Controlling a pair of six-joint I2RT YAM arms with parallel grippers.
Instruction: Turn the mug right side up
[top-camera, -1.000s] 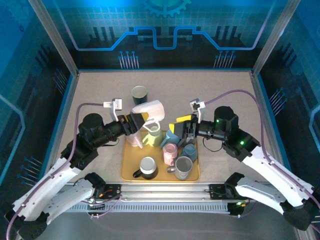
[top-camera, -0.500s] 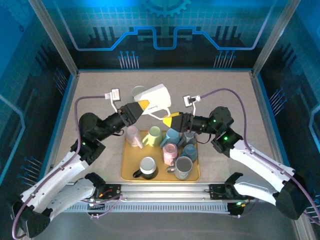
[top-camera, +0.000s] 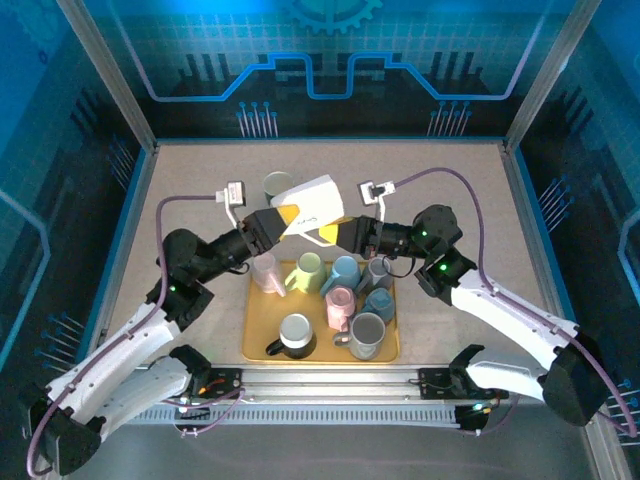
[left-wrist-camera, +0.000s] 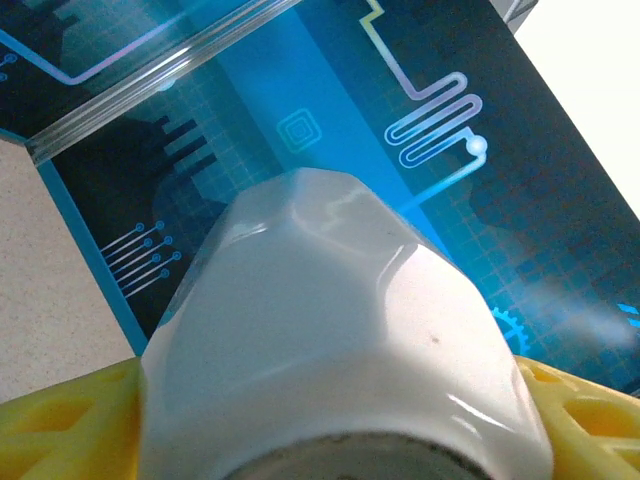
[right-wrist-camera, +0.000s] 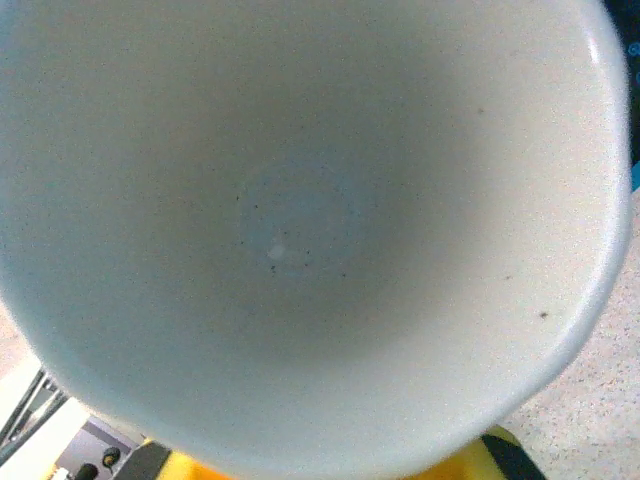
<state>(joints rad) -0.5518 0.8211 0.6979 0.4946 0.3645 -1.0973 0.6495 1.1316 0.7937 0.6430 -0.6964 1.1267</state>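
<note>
- The white mug (top-camera: 315, 205) was held in the air above the far edge of the yellow tray (top-camera: 254, 342), clear of the surface (top-camera: 455, 180) and between the two grippers.
- The mug lay roughly on its side, its base end toward the left arm and its open mouth toward the right arm.
- The left gripper (top-camera: 289, 216) was clamped on the mug near the base. In the left wrist view the white body (left-wrist-camera: 340, 320) sat between both yellow fingers (left-wrist-camera: 60, 425), in contact on each side.
- The right gripper (top-camera: 342, 233) was at the mug's mouth with its jaws drawn nearly together. Whether they pinched the rim could not be determined.
- The right wrist view looked straight into the mug's pale interior (right-wrist-camera: 300, 220), which carried a few dark specks.
- The tray held eight vessels: a clear pink cup (top-camera: 265, 271), a lime mug (top-camera: 306, 270), a light blue mug (top-camera: 346, 272), a grey mug (top-camera: 379, 271), a pink mug (top-camera: 341, 301), a darker blue mug (top-camera: 378, 303), a black mug with white lining (top-camera: 297, 334) and a large grey mug (top-camera: 367, 335).
- A dark green mug (top-camera: 275, 183) stood upright on the surface beyond the tray, partly covered by the raised white mug.
</note>
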